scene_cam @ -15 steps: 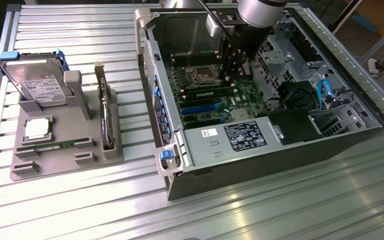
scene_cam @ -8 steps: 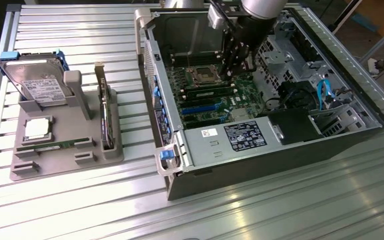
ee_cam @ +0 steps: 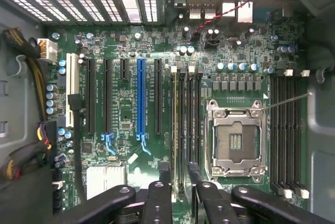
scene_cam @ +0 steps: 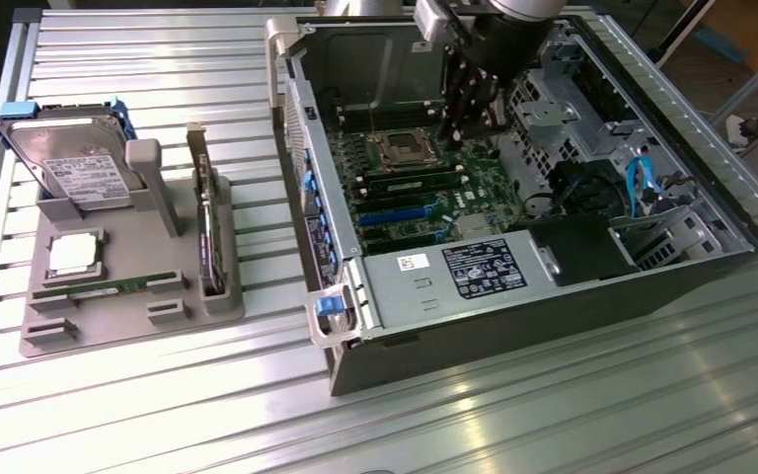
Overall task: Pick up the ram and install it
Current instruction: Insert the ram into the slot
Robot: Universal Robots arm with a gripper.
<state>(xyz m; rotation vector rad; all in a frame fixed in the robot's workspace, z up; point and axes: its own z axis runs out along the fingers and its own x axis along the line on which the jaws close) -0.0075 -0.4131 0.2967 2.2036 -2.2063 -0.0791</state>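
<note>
A long, narrow green ram stick (scene_cam: 90,288) sits in the second groove from the front of the grey holder (scene_cam: 189,314), at the exterior view's left. My gripper (scene_cam: 472,126) is far from it, reaching down inside the open computer case (scene_cam: 511,326) over the motherboard (scene_cam: 418,212). In the wrist view the gripper (ee_cam: 179,176) is open, and its two dark fingers (ee_cam: 164,178) straddle the memory slots (ee_cam: 186,119) beside the empty processor socket (ee_cam: 234,140). A thin stick (ee_cam: 175,124) stands in one of those slots. Nothing is held between the fingers.
The holder also carries a hard drive (scene_cam: 74,163), a square silver processor (scene_cam: 74,252) and a dark expansion card (scene_cam: 208,232) on edge. Inside the case are a blue card slot (ee_cam: 140,98), a power supply (scene_cam: 452,275), blue cables (scene_cam: 639,183) and case walls all around.
</note>
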